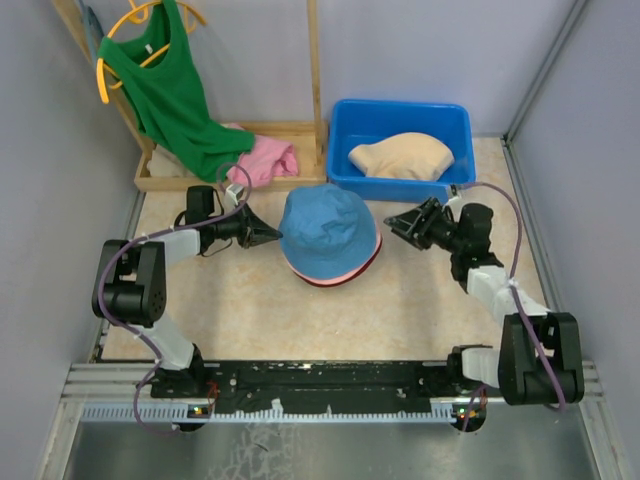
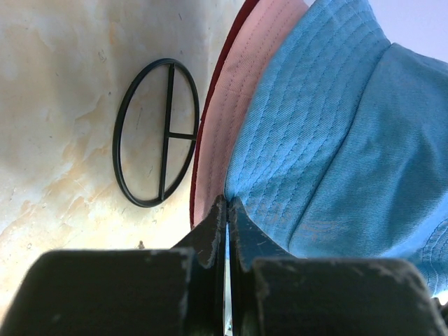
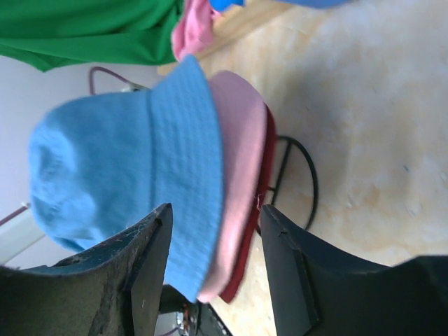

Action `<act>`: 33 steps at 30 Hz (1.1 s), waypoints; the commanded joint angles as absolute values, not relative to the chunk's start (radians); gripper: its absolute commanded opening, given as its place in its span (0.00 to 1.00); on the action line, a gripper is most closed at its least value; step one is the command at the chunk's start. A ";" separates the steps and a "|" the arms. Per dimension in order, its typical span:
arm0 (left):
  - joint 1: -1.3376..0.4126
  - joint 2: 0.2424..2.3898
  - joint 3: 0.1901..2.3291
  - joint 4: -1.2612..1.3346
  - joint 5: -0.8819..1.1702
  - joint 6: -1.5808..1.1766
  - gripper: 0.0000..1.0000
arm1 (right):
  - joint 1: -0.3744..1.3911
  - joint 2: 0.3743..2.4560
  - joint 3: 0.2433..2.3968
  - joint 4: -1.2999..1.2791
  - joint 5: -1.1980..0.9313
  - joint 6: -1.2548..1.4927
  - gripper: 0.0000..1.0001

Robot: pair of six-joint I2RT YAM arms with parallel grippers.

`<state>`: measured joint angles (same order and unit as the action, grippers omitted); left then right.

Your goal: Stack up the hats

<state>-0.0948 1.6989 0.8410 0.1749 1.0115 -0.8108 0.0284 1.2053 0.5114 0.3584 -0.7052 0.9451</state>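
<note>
The blue hat [image 1: 328, 228] sits on top of the pink hat [image 1: 350, 272] and the dark red hat [image 1: 322, 282] in the middle of the table; only the lower two brims show. The beige hat [image 1: 402, 157] lies in the blue bin [image 1: 345, 120]. My left gripper [image 1: 274, 236] is shut at the stack's left side, its tips [image 2: 227, 204] pinching the edge of the blue hat's brim [image 2: 315, 119]. My right gripper [image 1: 394, 224] is open to the right of the stack. In the right wrist view the gripper [image 3: 215, 208] frames the blue [image 3: 119, 154], pink [image 3: 241, 140] and dark red [image 3: 266, 168] brims without touching them.
A black wire ring [image 2: 154, 133] lies flat on the table, partly under the stack; it also shows in the right wrist view [image 3: 310, 183]. A green shirt [image 1: 165, 90] hangs on a wooden rack [image 1: 315, 70] at the back left, with a pink cloth [image 1: 265, 160] at its base.
</note>
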 commanded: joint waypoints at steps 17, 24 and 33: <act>-0.109 1.638 0.840 0.172 0.997 -0.801 0.00 | 0.136 1.372 0.589 0.607 -0.733 1.031 0.55; -0.109 1.632 0.835 0.169 0.996 -0.800 0.00 | 0.158 1.400 0.585 0.629 -0.731 1.039 0.56; -0.110 1.638 0.835 0.172 0.997 -0.800 0.00 | 0.178 1.424 0.558 0.702 -0.747 1.085 0.57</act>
